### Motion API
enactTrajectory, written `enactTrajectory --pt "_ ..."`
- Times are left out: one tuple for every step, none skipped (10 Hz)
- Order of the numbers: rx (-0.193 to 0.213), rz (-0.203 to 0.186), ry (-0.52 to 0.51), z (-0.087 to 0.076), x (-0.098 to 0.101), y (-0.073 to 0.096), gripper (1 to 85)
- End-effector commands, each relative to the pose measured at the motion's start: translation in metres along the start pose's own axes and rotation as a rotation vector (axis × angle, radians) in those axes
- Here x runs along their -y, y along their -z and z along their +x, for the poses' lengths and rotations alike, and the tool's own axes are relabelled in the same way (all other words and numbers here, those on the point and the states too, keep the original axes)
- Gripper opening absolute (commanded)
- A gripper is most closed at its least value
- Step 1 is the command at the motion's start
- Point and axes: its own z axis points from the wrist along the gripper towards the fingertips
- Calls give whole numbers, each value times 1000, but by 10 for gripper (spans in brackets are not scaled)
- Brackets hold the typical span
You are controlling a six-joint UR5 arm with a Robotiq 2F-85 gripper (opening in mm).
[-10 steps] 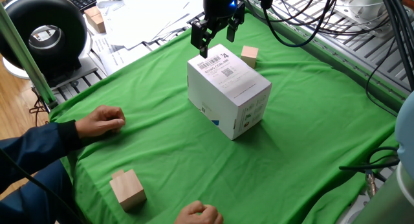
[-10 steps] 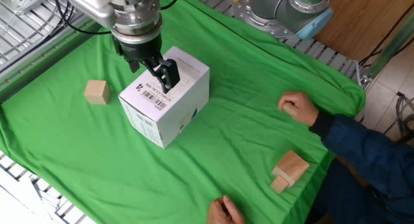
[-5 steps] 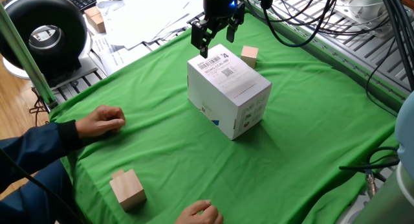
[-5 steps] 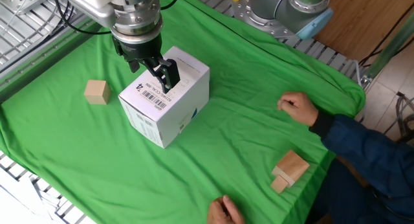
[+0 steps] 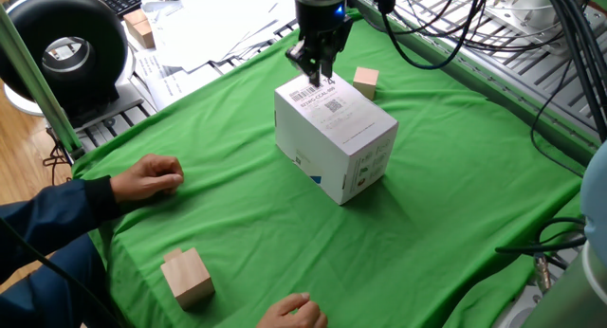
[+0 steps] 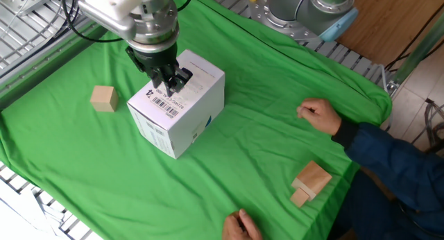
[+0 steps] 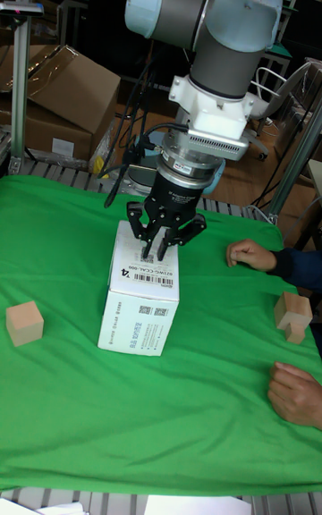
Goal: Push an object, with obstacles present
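As seen in the tall fixed view, the small wooden cube (image 7: 24,323) is placed far to the left on the green cloth (image 7: 161,426) that covers the bench, well apart from the other things and touched by nothing. To its right, near the middle of the cloth, the large white box (image 7: 141,300) is standing upright, with barcode labels on its top and on its front face. The end effector (image 7: 159,253) is held directly above the top of the box, and its two fingers are brought close together, with nothing gripped between them. Whether the fingertips touch the box top cannot be told.

Further to the right, a person's hand (image 7: 251,255) in a dark blue sleeve is rested on the cloth. Beside it, at the right edge, a bigger wooden block (image 7: 292,316) is standing, and a second hand (image 7: 296,394) is laid nearer to the camera.

In the other fixed view, the cube (image 6: 104,98) is again found left of the box (image 6: 177,113), with a clear strip of cloth between them.
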Motion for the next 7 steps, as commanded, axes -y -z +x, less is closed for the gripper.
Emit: enactTrajectory --pt "-33 -5 48 9 12 13 10" --pt "-32 -13 55 10 16 15 10" --pt "-28 -8 56 10 19 14 10" --pt "-21 5 66 9 25 13 10" --pt "-13 8 76 8 27 13 10" --pt "-14 9 82 9 27 16 10" --pt "-9 18 88 7 28 16 10"
